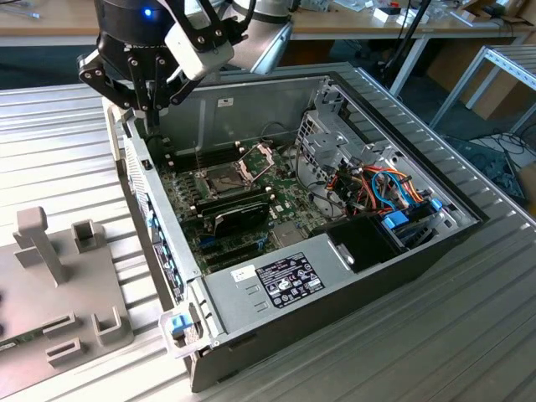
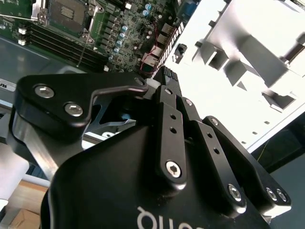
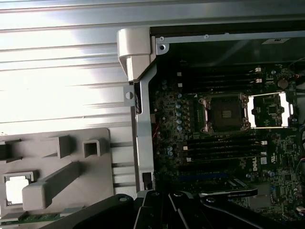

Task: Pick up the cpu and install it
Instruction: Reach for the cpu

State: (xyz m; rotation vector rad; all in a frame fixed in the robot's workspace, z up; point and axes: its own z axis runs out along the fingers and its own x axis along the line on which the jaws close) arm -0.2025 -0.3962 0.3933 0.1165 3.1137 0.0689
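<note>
Position of the work: the cpu (image 3: 16,189) lay flat in a square recess of the grey fixture (image 3: 71,157), bright metal top upward. The fixture sat on the ribbed table (image 1: 50,142) just outside the open case (image 1: 251,100). The recess walls appeared meant to hold the chip at a fixed, repeatable spot for pickup. It had not been lifted.

Gripper (image 1: 144,99): it hung above the case's side wall, on the edge nearest the fixture, well clear of the cpu and short of the socket (image 1: 222,178). In the second wrist view the gripper (image 2: 164,78) looked drawn together at the tip with nothing between; this was judged from the converging linkages. It carried no load.

Receiving site: in the first wrist view the socket (image 3: 225,113) stood bare, dark, with no chip seated. Its frame (image 3: 269,110) was swung back and lay open to one side, which left the socket free to take a part from above. In the exterior view the frame (image 1: 260,157) stood tilted up beside the socket.

Judgement: the task stood at its opening stage, with neither pickup nor install done.
</note>
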